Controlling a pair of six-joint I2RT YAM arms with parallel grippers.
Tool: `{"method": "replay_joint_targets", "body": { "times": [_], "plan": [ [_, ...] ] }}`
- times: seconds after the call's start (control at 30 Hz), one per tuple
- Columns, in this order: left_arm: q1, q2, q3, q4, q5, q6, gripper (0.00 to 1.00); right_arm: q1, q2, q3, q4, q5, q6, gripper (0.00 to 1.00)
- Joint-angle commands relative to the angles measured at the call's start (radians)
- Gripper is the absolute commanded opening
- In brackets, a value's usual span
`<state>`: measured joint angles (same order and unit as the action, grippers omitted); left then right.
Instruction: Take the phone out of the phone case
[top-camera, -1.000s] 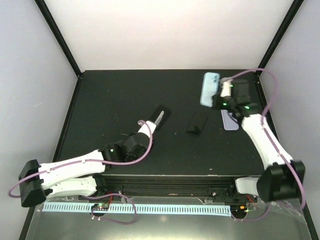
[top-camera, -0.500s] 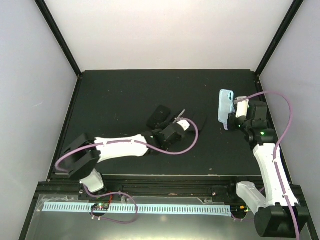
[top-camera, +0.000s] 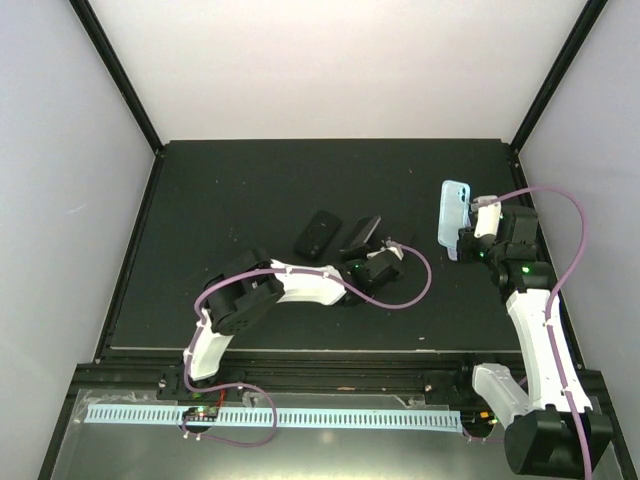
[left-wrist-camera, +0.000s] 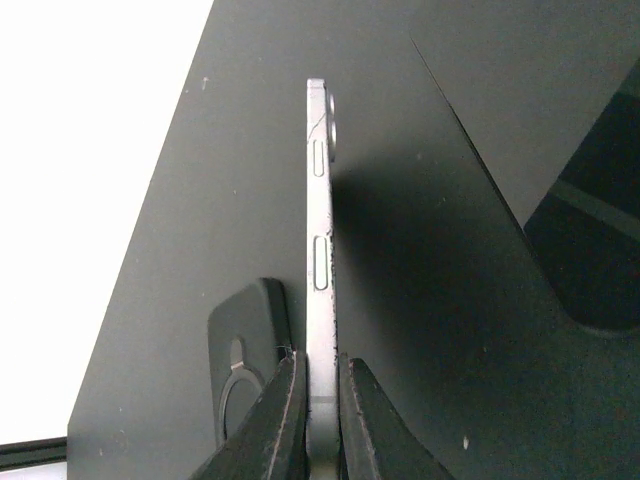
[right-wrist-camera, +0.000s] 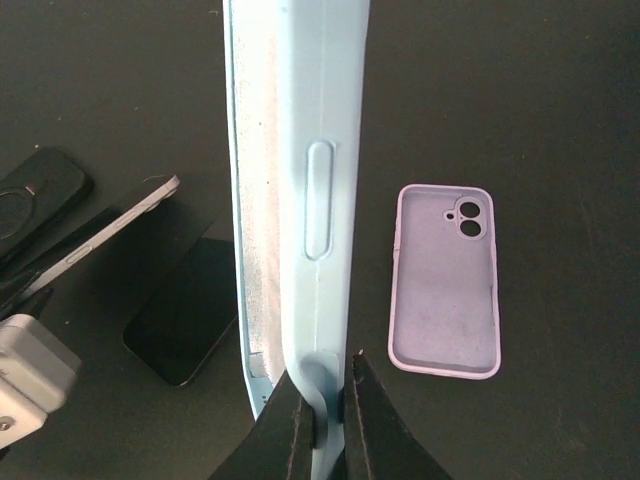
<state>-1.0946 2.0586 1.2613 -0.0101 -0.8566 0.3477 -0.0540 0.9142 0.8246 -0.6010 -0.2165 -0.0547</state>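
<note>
Phone (left-wrist-camera: 318, 230) has swung over beside the black case (top-camera: 320, 233), pinched in left gripper (left-wrist-camera: 320, 368); right gripper (right-wrist-camera: 326, 378) clamps blue case (right-wrist-camera: 310, 150), so extraction looks done.

Robot lab cell, white walls (top-camera: 300, 60), black table (top-camera: 230, 190)

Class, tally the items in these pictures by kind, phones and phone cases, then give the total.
Phone cases: 3 (light blue case, lilac case, black case)
Phones: 2 (gripped phone, flat phone)
Total: 5
</note>
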Motion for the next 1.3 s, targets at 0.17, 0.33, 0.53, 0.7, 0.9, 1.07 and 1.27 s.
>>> {"method": "replay_joint_targets", "body": {
  "times": [0.17,0.33,0.53,0.7,0.9,1.07,1.27],
  "plan": [
    [-0.015,0.084,0.109,-0.062,-0.057,-0.001,0.23,-0.009,-0.014,-0.008,0.047,-0.023,-0.012,0.01],
    [-0.017,0.06,0.109,-0.067,-0.034,-0.025,0.27,-0.01,0.013,-0.012,0.06,0.005,0.002,0.01],
    [-0.013,0.005,0.095,-0.104,0.033,-0.075,0.34,-0.01,0.07,0.008,0.048,0.068,0.016,0.01],
    [-0.009,-0.176,0.062,-0.22,0.14,-0.214,0.48,-0.011,0.169,0.103,-0.04,-0.057,-0.071,0.01],
    [0.024,-0.486,0.005,-0.413,0.425,-0.397,0.7,-0.012,0.438,0.34,-0.279,-0.045,-0.215,0.01],
    [0.045,-0.705,-0.011,-0.619,0.594,-0.441,0.79,-0.011,0.599,0.47,-0.411,0.017,-0.257,0.01],
    [0.18,-0.932,-0.2,-0.632,0.701,-0.418,0.85,-0.014,0.756,0.509,-0.457,-0.039,-0.219,0.01]
  ]
}}
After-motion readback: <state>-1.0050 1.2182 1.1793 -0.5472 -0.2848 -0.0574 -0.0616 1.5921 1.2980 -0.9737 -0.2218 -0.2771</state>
